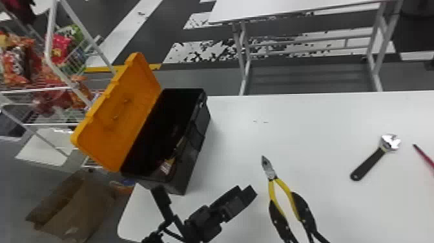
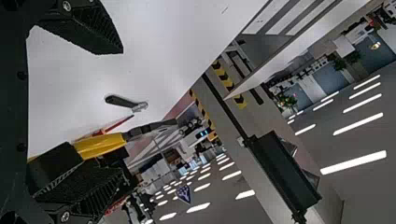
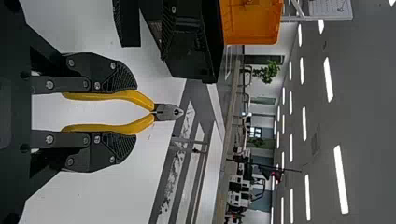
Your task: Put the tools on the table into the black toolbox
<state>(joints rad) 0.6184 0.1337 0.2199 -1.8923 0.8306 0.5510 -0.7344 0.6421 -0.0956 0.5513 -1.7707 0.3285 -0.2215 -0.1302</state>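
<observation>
Yellow-handled pliers point(image 1: 273, 190) are clamped in the right gripper point(image 3: 135, 113), its fingers pressed against the outer sides of the spread handles, with the metal nose pointing away over the table point(image 1: 239, 135). The pliers are well apart from the black toolbox point(image 1: 194, 158), which stands at the robot's left with its orange lid point(image 1: 122, 113) open. The left gripper point(image 2: 122, 112) is near the box's closer end, fingers apart with nothing between them. As for progress, the job looks partly done: a few things point(image 1: 168, 165) lie inside the box towards its near end, one with some yellow on it, though it is too dark in there to name them or count them. The pliers seem to be the piece in hand now, picked up but not yet in the box. After them, an adjustable wrench point(image 1: 369, 163) and a thin red tool point(image 1: 425, 157) lie on the table to the robot's right, both far from the box. That makes three tools left to put away, counting the pliers.
</observation>
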